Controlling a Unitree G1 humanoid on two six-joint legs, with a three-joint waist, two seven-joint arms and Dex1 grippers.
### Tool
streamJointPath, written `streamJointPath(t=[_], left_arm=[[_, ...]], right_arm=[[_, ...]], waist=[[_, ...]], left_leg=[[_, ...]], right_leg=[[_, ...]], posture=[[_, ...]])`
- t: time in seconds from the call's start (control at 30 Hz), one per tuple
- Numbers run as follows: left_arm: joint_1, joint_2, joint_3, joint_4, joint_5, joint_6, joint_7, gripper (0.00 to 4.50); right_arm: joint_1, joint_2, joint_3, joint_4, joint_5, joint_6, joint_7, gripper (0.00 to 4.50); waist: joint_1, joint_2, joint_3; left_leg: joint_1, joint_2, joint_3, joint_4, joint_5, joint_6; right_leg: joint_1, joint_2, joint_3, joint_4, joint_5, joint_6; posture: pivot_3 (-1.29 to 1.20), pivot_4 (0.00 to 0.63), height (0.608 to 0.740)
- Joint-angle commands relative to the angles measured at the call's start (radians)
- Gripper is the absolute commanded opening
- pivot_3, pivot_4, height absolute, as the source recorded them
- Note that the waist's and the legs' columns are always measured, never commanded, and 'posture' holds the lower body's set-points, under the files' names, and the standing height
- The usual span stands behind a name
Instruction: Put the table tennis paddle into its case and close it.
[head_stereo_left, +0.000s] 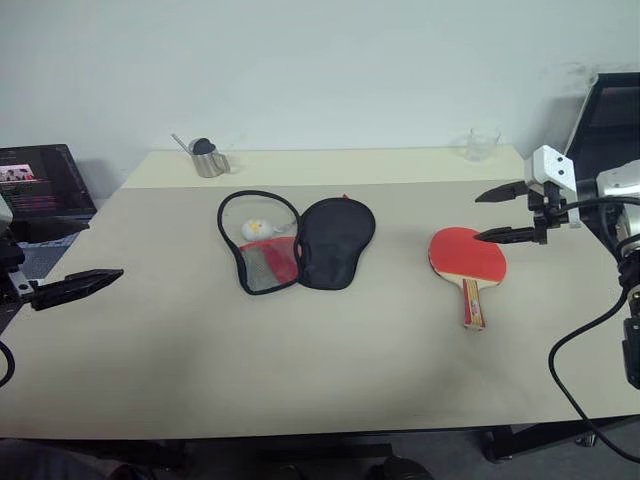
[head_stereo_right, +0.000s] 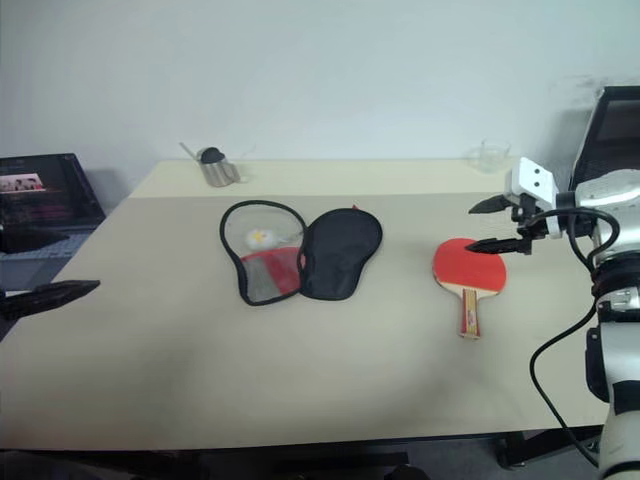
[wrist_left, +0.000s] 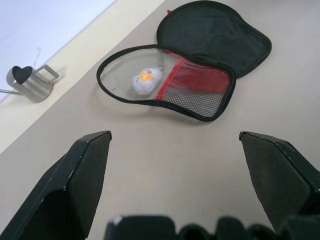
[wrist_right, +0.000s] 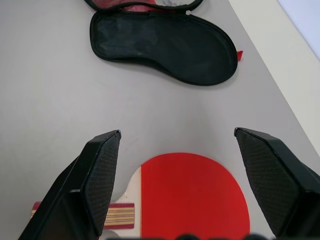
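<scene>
The table tennis paddle lies flat on the beige table at the right, red face up, its wooden handle pointing toward the front edge. The case lies unzipped and spread open at the table's middle. One half shows black lining; the other half has a mesh pocket over red, and a small white ball lies in it. My right gripper hovers open well above the table near the paddle's far edge, holding nothing. My left gripper is open and empty over the table's left edge, well apart from the case.
A small metal pitcher stands at the back left of the table and a clear glass at the back right. A dark screen sits off the left side. A black frame stands behind my right arm.
</scene>
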Motion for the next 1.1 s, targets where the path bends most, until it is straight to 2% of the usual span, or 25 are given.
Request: streamJointPath(t=[0.03, 0.27, 0.5, 0.57, 0.7, 0.93, 1.1], left_arm=[[-0.023, 0.019, -0.008, -0.018, 0.001, -0.024, 0.016, 4.50], [-0.127, 0.047, -0.137, 0.028, -0.005, -0.072, 0.014, 4.50], [-0.102, 0.040, -0.146, 0.027, 0.023, -0.087, 0.025, 4.50], [-0.121, 0.047, -0.186, 0.080, 0.072, -0.125, 0.069, 4.50], [-0.193, 0.037, -0.277, 0.084, 0.068, -0.117, 0.103, 4.50], [-0.376, -0.106, -0.522, 0.090, 0.111, -0.105, 0.212, 4.50], [-0.489, -0.227, -0.680, 0.210, 0.228, -0.112, 0.323, 4.50]], right_arm=[[-0.030, -0.020, -0.017, -0.026, 0.017, 0.017, 0.041, 3.94], [-0.059, 0.010, -0.034, -0.019, 0.044, -0.011, 0.036, 3.94], [-0.050, -0.007, -0.037, -0.017, 0.058, -0.015, 0.031, 3.94], [-0.044, -0.003, -0.032, -0.015, 0.052, -0.023, 0.020, 3.94], [-0.036, 0.002, -0.028, -0.003, 0.049, -0.004, 0.020, 3.94], [0.007, -0.015, -0.018, -0.039, 0.042, 0.039, 0.025, 3.94], [0.043, -0.030, 0.003, -0.165, 0.053, 0.109, 0.070, 3.94]], waist=[[0.000, 0.000, 0.000], [-0.002, 0.000, 0.000], [-0.002, 0.000, 0.000], [-0.001, 0.000, 0.000], [0.001, 0.000, 0.000], [0.005, 0.000, 0.000], [0.005, -0.001, 0.000]], left_leg=[[0.000, 0.000, 0.000, 0.000, 0.000, 0.000], [0.000, 0.000, 0.001, 0.000, 0.000, 0.000], [-0.001, 0.000, 0.001, 0.000, 0.000, 0.000], [0.000, 0.000, 0.001, 0.000, 0.000, 0.000], [0.000, 0.000, 0.001, 0.000, 0.000, 0.000], [-0.001, -0.001, 0.001, 0.000, 0.000, 0.000], [-0.002, -0.001, 0.001, 0.002, 0.000, 0.000]], right_leg=[[0.000, 0.000, 0.000, 0.000, 0.000, 0.000], [0.000, 0.000, 0.001, 0.000, 0.000, 0.000], [-0.001, 0.000, 0.001, 0.000, 0.000, 0.000], [-0.001, 0.000, 0.001, 0.000, 0.000, 0.000], [0.000, 0.000, 0.001, 0.000, 0.000, 0.000], [0.000, 0.000, 0.002, 0.000, 0.001, 0.001], [0.000, 0.000, 0.001, 0.001, 0.001, 0.001]], posture=[[0.00, 0.150, 0.740], [0.00, 0.150, 0.740], [0.00, 0.150, 0.740], [0.00, 0.150, 0.740], [0.00, 0.150, 0.740], [0.00, 0.150, 0.740], [0.00, 0.150, 0.740]])
